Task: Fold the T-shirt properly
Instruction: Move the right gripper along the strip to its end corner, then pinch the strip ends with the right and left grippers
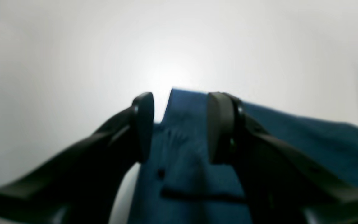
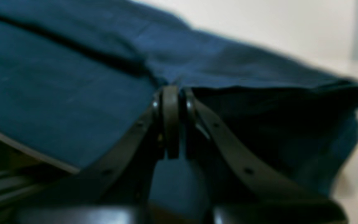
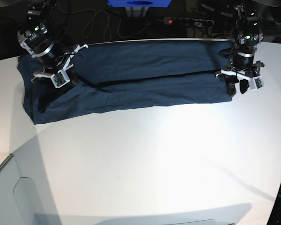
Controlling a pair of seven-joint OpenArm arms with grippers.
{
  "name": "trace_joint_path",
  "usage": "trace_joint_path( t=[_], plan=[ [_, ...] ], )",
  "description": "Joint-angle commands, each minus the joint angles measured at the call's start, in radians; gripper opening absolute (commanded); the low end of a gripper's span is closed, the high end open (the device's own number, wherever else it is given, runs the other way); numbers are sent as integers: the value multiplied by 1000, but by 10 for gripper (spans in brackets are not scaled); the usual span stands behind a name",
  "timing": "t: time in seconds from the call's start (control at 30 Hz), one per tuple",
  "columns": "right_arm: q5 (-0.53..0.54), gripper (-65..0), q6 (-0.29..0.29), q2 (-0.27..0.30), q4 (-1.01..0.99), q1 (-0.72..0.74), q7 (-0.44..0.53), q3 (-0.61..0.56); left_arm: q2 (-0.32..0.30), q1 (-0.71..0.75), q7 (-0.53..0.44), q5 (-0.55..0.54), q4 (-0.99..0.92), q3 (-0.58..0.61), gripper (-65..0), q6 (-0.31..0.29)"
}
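Observation:
The dark navy T-shirt (image 3: 140,77) lies folded into a long band across the far side of the white table (image 3: 150,159). My right gripper (image 2: 172,124) is shut on a raised fold of the T-shirt (image 2: 57,93); in the base view it (image 3: 69,83) is at the shirt's left end. My left gripper (image 1: 180,127) is open, its jaws straddling the corner of the T-shirt (image 1: 185,174) without pinching it; in the base view it (image 3: 238,86) is at the shirt's right edge.
A power strip with a red light (image 3: 178,21) and cables lie behind the table's far edge. A blue object (image 3: 139,3) stands at the back. The table's front-left edge (image 3: 2,166) drops off.

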Motion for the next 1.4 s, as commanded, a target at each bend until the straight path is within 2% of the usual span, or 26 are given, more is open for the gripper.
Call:
trace_joint_path(
  t=[0.0,0.5,0.6,0.8,0.87,0.97,1.13,1.37],
  plan=[
    [17,-650,15,-1,19,-8,42,-1,-9,2,-23,-5,21,-6,-382,-2],
    [14,-647,15,4,-2,-57,53,-3,-9,1,-23,-6,21,-6,-382,-3],
    [14,-579,15,4,-2,-74,52,-4,-9,1,-23,-6,23,-6,-382,-3],
    [17,-318,15,5,12,-108,61,0,-11,-1,-22,-11,38,-60,-381,-3],
    [17,-266,15,5,31,-111,62,5,-11,-2,-22,-11,51,-74,-380,-3],
    [17,-249,15,10,58,-105,62,36,-11,-2,-22,-13,75,-97,-364,-3],
    [16,-247,15,12,33,-25,50,71,-5,4,-22,-13,86,-95,-260,-3],
    [13,-248,15,25,-136,93,50,71,37,27,-22,-13,89,0,-252,-3]
  ],
)
